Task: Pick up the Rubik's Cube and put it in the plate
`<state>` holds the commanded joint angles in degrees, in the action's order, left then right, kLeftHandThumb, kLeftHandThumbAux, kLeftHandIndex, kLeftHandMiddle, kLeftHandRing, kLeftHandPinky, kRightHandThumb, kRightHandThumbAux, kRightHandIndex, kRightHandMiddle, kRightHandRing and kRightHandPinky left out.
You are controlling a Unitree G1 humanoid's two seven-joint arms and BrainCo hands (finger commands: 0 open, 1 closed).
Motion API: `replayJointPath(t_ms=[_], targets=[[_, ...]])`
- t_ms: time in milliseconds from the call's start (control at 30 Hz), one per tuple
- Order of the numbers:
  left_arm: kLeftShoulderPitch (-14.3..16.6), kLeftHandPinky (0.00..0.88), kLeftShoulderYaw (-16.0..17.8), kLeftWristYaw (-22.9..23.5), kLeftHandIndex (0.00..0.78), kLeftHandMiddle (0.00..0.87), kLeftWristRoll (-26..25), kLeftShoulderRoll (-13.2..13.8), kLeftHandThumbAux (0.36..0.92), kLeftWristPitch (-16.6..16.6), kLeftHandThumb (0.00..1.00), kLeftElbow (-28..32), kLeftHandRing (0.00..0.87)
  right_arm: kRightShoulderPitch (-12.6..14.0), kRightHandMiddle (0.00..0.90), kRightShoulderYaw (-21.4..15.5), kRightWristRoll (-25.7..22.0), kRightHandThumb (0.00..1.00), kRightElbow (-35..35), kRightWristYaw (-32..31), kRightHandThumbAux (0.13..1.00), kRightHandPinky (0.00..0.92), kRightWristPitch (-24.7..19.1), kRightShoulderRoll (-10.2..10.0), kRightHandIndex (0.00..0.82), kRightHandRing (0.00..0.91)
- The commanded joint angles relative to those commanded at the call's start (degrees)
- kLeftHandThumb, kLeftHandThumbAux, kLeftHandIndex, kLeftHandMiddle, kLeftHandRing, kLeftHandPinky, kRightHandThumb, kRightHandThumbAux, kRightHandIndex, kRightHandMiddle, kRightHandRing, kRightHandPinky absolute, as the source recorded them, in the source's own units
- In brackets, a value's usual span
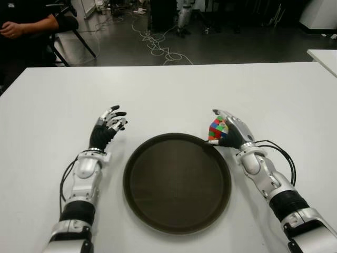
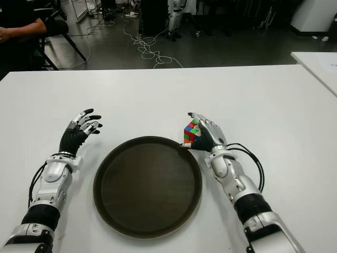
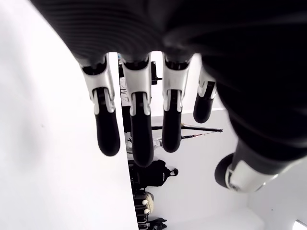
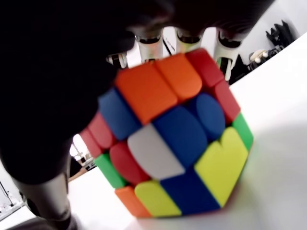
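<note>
Plastic and boxy, the Rubik's Cube (image 1: 217, 129) looks light and rigid from where I stand, with smooth glossy tiles that could slide under hard fingertips. Opposite flat faces seem the sensible places to press, rather than the corners, and a loose layer might twist if squeezed off-centre. No logo or lettering shows on the cube; its stickers are plain orange, blue, red, white, yellow and green.

It sits in the right hand (image 1: 229, 132), just beside the far right rim of the plate (image 1: 141, 167) and not yet over it. The right wrist view shows the fingers (image 4: 148, 40) curled behind the cube's top face with the dark palm against its side; whether its lower edge touches the table (image 1: 174, 95) I cannot tell.

Dark, round and shallow, the plate lies bare between the two arms and carries no marking I can read.

The left hand (image 1: 107, 128) shows on the plate's left, fingers relaxed and slightly spread, holding nothing.

A seated person (image 1: 23, 23) is at the far left edge, beyond the table.
</note>
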<state>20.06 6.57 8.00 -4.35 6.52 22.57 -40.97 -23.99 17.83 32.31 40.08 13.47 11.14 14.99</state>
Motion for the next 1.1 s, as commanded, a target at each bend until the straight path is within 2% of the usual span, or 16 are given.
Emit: replayJointPath(t_ms=[367, 767, 1100], targets=[[-0.3, 0.390, 0.2, 0.1, 0.178, 0.304, -0.4, -0.1, 0.623, -0.4, 0.626, 0.5, 0.359, 0.1, 0.169, 0.5, 0.1, 0.000, 0.7, 0.5, 0.736, 0.230, 0.6, -0.3, 0.128, 0.205], [-0.7, 0.384, -0.1, 0.2, 0.174, 0.297, -0.2, 0.3, 0.623, -1.2, 0.626, 1.6, 0.348, 0.5, 0.169, 0.5, -0.1, 0.000, -0.7, 0.0, 0.743, 0.210, -0.7, -0.7, 0.140, 0.196], [-0.7, 0.378, -0.1, 0.4, 0.176, 0.298, -0.2, 0.3, 0.626, -0.7, 0.632, 1.5, 0.347, 0.7, 0.160, 0.4, -0.2, 0.000, -1.6, -0.8, 0.748, 0.203, -2.0, -0.9, 0.127, 0.188]])
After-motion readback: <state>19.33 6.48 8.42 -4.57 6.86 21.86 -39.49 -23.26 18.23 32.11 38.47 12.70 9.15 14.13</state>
